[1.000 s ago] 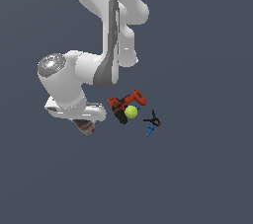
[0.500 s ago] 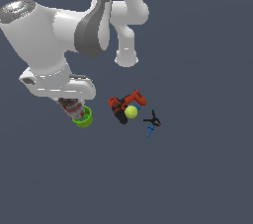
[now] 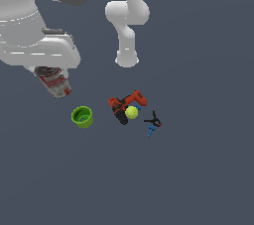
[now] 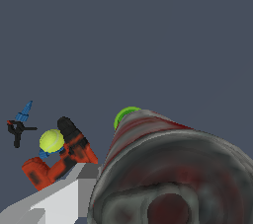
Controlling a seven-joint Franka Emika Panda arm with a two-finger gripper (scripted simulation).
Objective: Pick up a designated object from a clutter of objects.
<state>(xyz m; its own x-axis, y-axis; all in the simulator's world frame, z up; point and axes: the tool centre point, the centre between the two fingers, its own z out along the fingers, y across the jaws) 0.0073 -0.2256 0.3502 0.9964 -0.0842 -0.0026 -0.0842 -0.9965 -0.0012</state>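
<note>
The labelled can (image 3: 55, 82), dark grey, red and white, hangs tilted in my gripper (image 3: 52, 73), well above the floor at the exterior view's left. The gripper is shut on it; the fingers are mostly hidden by the hand. In the wrist view the can (image 4: 168, 173) fills the foreground with one grey finger (image 4: 59, 198) beside it. The rest of the clutter lies on the floor: green cup (image 3: 82, 116), red-black drill (image 3: 124, 106), yellow-green ball (image 3: 132, 112), black-and-blue clamp (image 3: 153, 123).
The arm's base column (image 3: 127, 45) stands behind the clutter. In the wrist view the green cup (image 4: 126, 115) peeks out behind the can, with the drill (image 4: 62, 161), ball (image 4: 51, 140) and clamp (image 4: 19, 122) beyond it.
The gripper has risen with the can in it, up and toward the camera, away from the green cup, which now stands uncovered. The other objects have not moved.
</note>
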